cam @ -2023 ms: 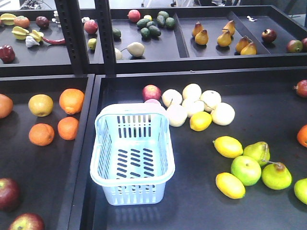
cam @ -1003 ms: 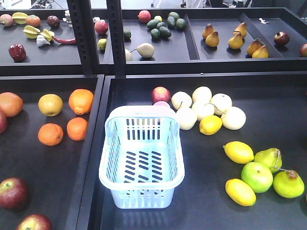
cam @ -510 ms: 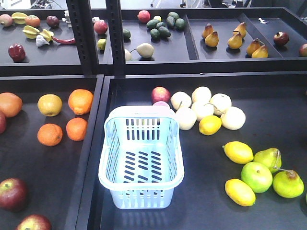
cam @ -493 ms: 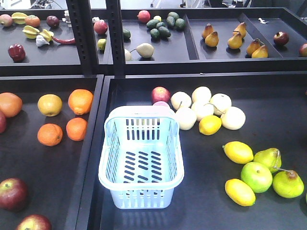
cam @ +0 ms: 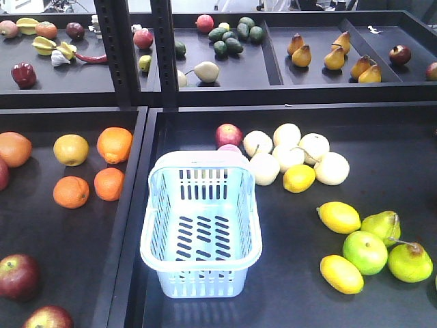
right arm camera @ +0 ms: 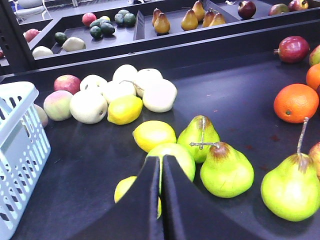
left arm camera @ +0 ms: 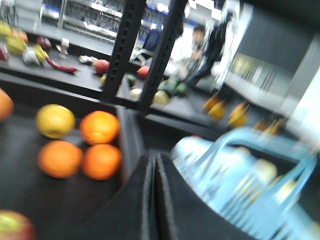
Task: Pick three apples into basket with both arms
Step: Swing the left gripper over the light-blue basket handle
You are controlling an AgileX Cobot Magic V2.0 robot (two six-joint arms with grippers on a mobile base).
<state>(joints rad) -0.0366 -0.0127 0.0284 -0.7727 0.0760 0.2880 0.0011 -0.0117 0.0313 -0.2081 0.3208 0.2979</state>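
The pale blue basket (cam: 202, 279) stands empty at the left edge of the right-hand tray, handle folded down. Two dark red apples (cam: 17, 275) (cam: 48, 318) lie at the near left of the left tray, and a third (cam: 2, 174) shows at the left edge. Neither arm appears in the front view. In the blurred left wrist view my left gripper (left arm camera: 154, 160) is shut and empty, with the basket (left arm camera: 235, 175) to its right and an apple (left arm camera: 10, 225) at lower left. My right gripper (right arm camera: 161, 162) is shut and empty above the right tray, the basket (right arm camera: 20, 150) far to its left.
Oranges (cam: 109, 183) lie in the left tray. A red fruit (cam: 229, 134) and pale fruits (cam: 289, 156) sit behind the basket. Lemons (cam: 339, 217), a green apple (right arm camera: 175, 152) and pears (right arm camera: 226, 169) lie just past the right fingertips. Black shelf posts (cam: 116, 51) rise at the back.
Compared with two seconds ago the whole front view sits further right and lower. Over the last second nothing in it has moved.
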